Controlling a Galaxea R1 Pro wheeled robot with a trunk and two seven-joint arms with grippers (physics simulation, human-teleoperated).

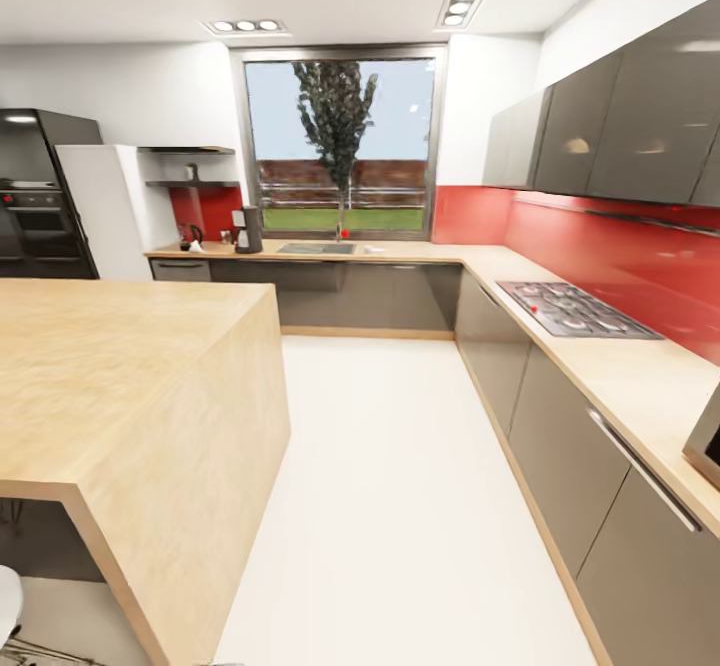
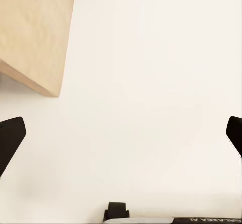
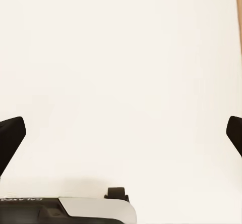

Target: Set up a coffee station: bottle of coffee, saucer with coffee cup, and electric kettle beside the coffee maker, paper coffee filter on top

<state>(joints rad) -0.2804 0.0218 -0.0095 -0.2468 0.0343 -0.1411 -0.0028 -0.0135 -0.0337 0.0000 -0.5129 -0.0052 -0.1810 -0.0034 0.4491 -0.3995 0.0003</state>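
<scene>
At the far counter [image 1: 420, 249], well ahead and left, stands the coffee maker [image 1: 248, 229] — shelf [image 1: 193, 183] just above-left. Both grippers — left [image 2: 121, 133], right [image 3: 121, 133] — hang spread and empty over floor [image 1: 400, 466]; left arm's side nearer.

Black fingertips [image 2: 11, 138], grey wrist housing (white lettering)

Left gripper [image 2: 121, 133] with jaws spread wide over pale floor [image 2: 151, 82], wooden island corner [image 2: 35, 32] nearby
</scene>
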